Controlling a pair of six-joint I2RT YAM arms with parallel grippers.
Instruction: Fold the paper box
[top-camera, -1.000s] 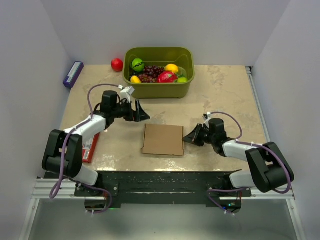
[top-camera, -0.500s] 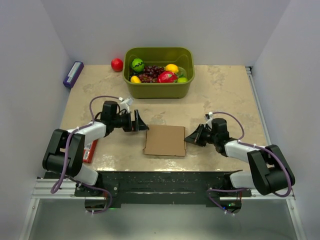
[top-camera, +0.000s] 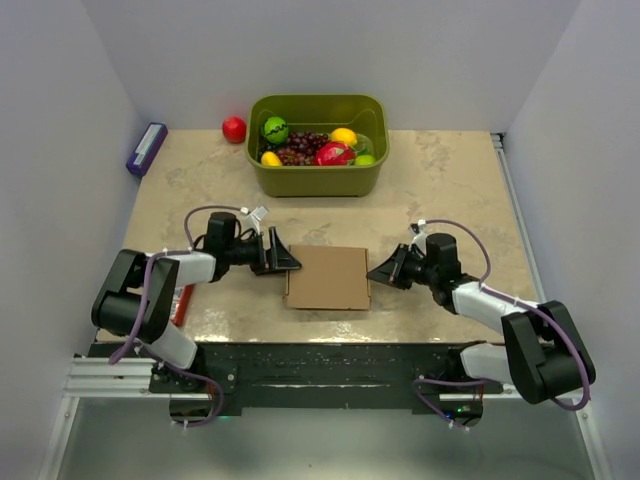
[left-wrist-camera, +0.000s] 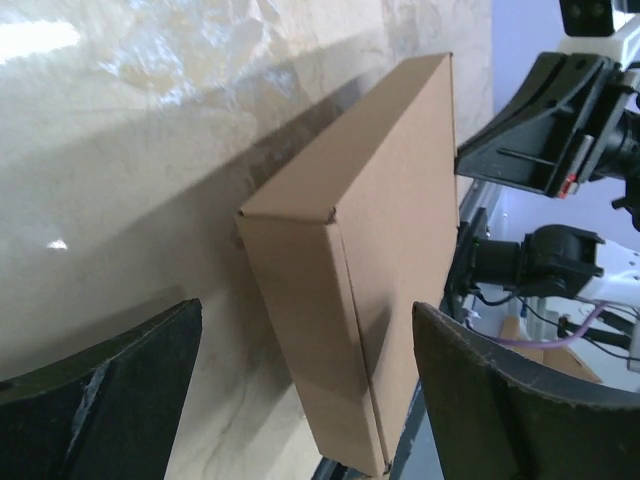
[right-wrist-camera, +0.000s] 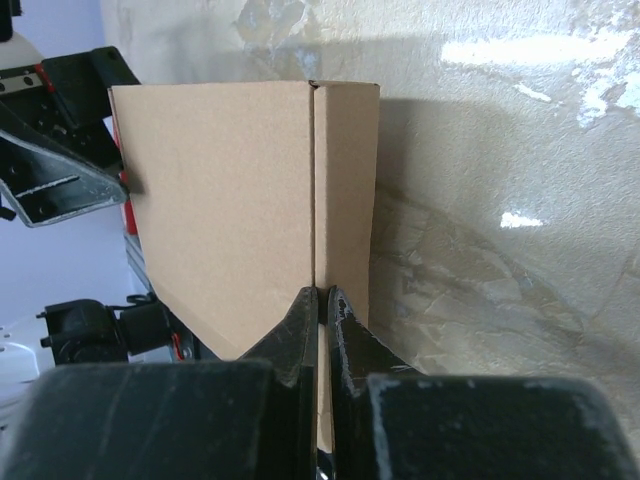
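Left gripper (top-camera: 283, 253) spread wide, holding nothing; its fingers (left-wrist-camera: 110, 400) straddle the left edge of the paper box (top-camera: 327, 277) without visible contact. Right gripper (top-camera: 376, 272) clenched empty, closed tips up against the box's right edge. Box plain brown, lying flat on the table (top-camera: 450, 190), near side of the green tub (top-camera: 318, 181), well apart.

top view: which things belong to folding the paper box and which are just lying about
In the job: flat brown cardboard paper box; open left gripper; shut right gripper.
Lying about: olive-green plastic tub of fruit; round red fruit; slim purple pack; flat red pack.
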